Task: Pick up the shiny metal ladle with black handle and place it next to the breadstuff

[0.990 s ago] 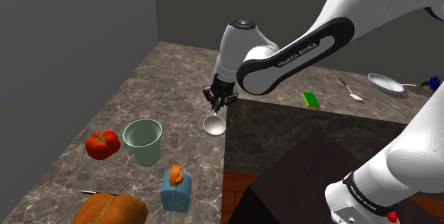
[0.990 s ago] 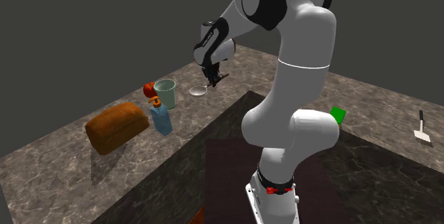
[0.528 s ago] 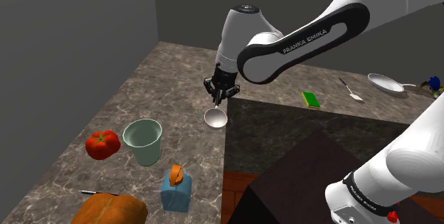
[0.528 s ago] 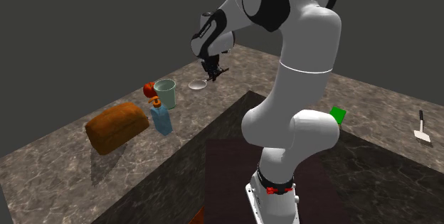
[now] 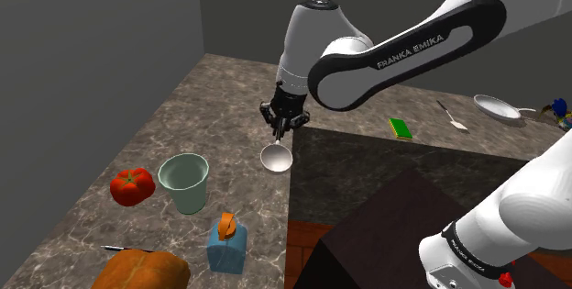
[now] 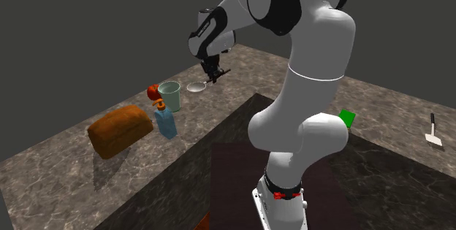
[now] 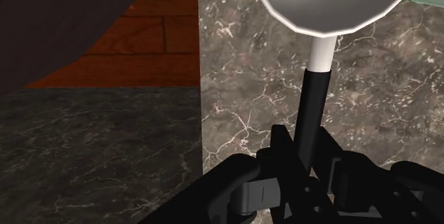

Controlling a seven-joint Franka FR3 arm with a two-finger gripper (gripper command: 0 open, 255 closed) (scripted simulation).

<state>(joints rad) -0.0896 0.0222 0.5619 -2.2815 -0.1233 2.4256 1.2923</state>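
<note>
On a dark marbled counter (image 5: 211, 85) betw. grey walls (image 5: 92, 39) are set 1 loaf (image 5: 139, 272), 1 cup (image 5: 185, 182) & 1 tomato (image 5: 132, 186), while 1 ladle (image 5: 276, 157) is clamped by its handle in the gripper (image 5: 280, 124), bowl down, near the cup.

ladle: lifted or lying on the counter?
Lifted. The gripper clasps the ladle by its black handle, and it hangs bowl-down from the fingers above the marble counter.
</note>
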